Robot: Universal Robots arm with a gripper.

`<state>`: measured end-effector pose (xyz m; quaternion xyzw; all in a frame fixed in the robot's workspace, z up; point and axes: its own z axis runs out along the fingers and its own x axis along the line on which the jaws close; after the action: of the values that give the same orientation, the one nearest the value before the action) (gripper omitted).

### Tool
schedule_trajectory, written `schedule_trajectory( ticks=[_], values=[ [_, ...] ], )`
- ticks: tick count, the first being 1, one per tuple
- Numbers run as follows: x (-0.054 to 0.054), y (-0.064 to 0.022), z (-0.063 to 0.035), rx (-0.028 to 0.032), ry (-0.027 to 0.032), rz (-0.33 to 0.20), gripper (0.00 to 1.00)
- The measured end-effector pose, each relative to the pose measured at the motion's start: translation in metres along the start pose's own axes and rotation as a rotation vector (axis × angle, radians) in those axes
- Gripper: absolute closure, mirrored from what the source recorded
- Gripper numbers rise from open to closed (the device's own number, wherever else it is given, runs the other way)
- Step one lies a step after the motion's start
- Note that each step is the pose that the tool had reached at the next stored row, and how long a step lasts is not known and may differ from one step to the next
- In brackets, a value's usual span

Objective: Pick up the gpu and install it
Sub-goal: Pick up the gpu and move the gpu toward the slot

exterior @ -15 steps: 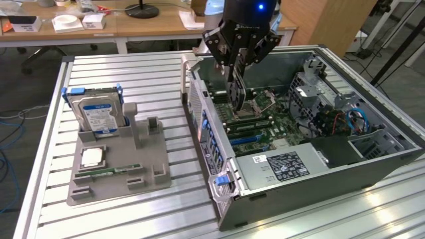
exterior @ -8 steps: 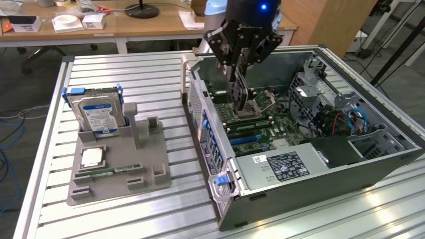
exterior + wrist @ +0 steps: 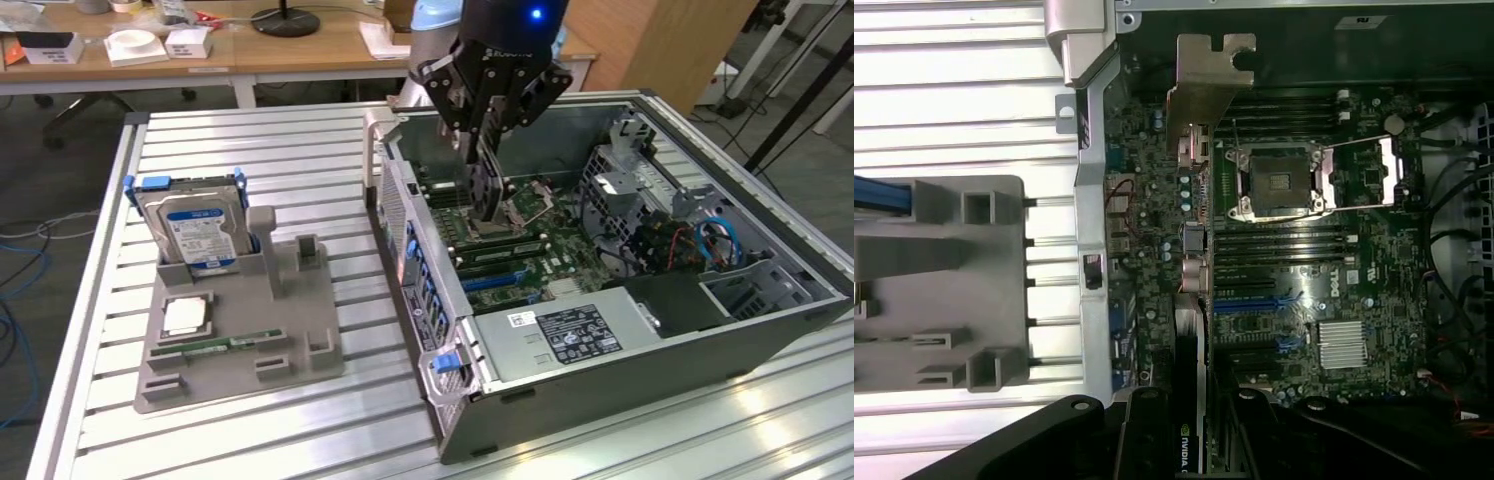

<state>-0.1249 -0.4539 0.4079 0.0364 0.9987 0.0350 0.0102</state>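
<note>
Evidently the gpu [image 3: 491,190] is stiff and light but fragile, I judge, and is best gripped along its upper edge, away from the connector edge and the chips.

In the exterior view the end effector [image 3: 483,135] pinches it on edge over the open computer case [image 3: 400,230], well above the motherboard [image 3: 527,255]. It touches no slot.

In the wrist view the card runs edge-on, with its silver bracket [image 3: 1204,90] toward the case's far side wall. The end effector [image 3: 1196,430] is partly closed, its fingers [image 3: 1144,440] clamped on either face near the NVIDIA label [image 3: 1187,450].
</note>
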Motion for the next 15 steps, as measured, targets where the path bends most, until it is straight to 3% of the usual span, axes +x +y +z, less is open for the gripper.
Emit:
schedule_trajectory(
  ticks=[15],
  values=[
    [-0.0087,0.0006,0.0002,0.0,0.0,0.0,0.74]
  ],
)
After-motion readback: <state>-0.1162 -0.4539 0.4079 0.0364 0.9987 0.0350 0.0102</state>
